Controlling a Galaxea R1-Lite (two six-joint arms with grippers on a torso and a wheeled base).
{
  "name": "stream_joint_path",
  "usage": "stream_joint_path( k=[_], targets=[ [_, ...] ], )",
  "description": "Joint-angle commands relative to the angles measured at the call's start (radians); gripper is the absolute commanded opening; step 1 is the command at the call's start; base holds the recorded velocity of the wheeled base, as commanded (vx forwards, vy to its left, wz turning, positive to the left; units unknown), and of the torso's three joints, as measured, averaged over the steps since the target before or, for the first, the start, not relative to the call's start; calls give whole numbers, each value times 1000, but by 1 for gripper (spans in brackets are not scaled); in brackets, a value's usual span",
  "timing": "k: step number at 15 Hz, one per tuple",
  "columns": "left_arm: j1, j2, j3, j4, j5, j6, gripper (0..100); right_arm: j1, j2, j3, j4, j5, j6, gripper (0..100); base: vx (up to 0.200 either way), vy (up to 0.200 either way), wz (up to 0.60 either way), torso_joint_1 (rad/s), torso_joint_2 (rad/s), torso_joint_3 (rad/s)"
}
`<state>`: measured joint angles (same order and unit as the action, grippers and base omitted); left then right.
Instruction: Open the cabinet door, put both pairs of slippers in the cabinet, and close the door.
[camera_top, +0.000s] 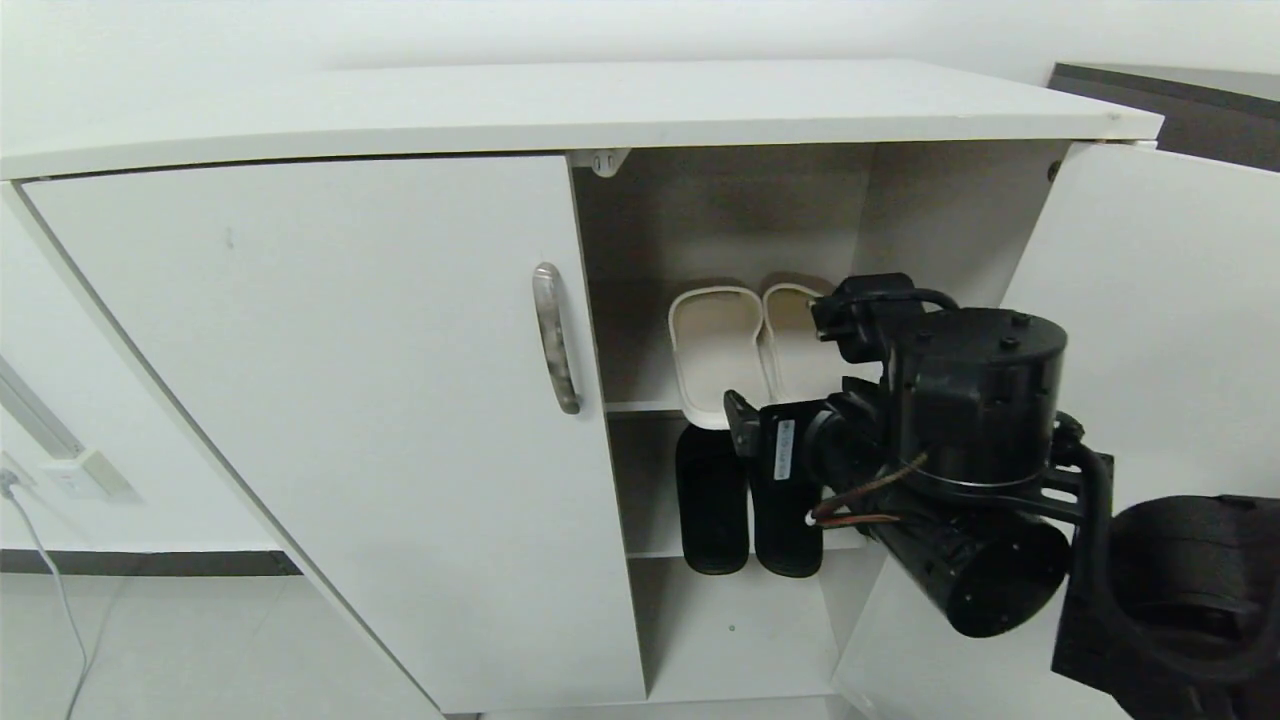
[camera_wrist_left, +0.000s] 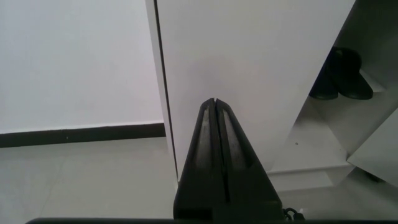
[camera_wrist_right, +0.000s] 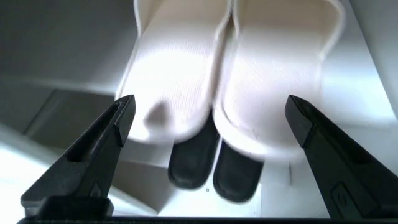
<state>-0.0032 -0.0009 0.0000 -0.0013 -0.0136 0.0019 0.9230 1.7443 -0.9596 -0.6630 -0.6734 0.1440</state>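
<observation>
The white cabinet (camera_top: 560, 110) has its right door (camera_top: 1150, 320) swung open and its left door (camera_top: 330, 400) shut. A pair of white slippers (camera_top: 720, 350) lies on the upper shelf, heels overhanging its front edge. Black slippers (camera_top: 745, 510) lie on the shelf below. My right arm is in front of the open compartment. In the right wrist view my right gripper (camera_wrist_right: 211, 118) is open, just short of the white slippers (camera_wrist_right: 236, 68), with the black slippers (camera_wrist_right: 214, 165) beneath. My left gripper (camera_wrist_left: 214, 109) is shut on nothing, low in front of the left door (camera_wrist_left: 249, 56).
The left door's metal handle (camera_top: 556, 338) is near the compartment's edge. A wall socket and cable (camera_top: 70, 475) sit at the far left. Light floor (camera_wrist_left: 81, 180) lies beside the cabinet. A bottom shelf (camera_top: 730, 630) lies below the black slippers.
</observation>
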Motion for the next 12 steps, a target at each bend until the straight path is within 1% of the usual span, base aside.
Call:
stream_joint_path(
  k=[1,2,3,12],
  targets=[
    [0,1,0,0,0,1,0,13,-48,82,-38,8,-1,100,0,0,0,0,0,0],
    [0,1,0,0,0,1,0,20,-52,125,-90,25,-1,100,0,0,0,0,0,0],
    [0,1,0,0,0,0,0,30,-51,137,-118,41,-4,0,0,0,0,0,0,0],
    [0,1,0,0,0,-2,0,51,-45,157,-125,49,-6,0,0,0,0,0,0,0]
  ],
)
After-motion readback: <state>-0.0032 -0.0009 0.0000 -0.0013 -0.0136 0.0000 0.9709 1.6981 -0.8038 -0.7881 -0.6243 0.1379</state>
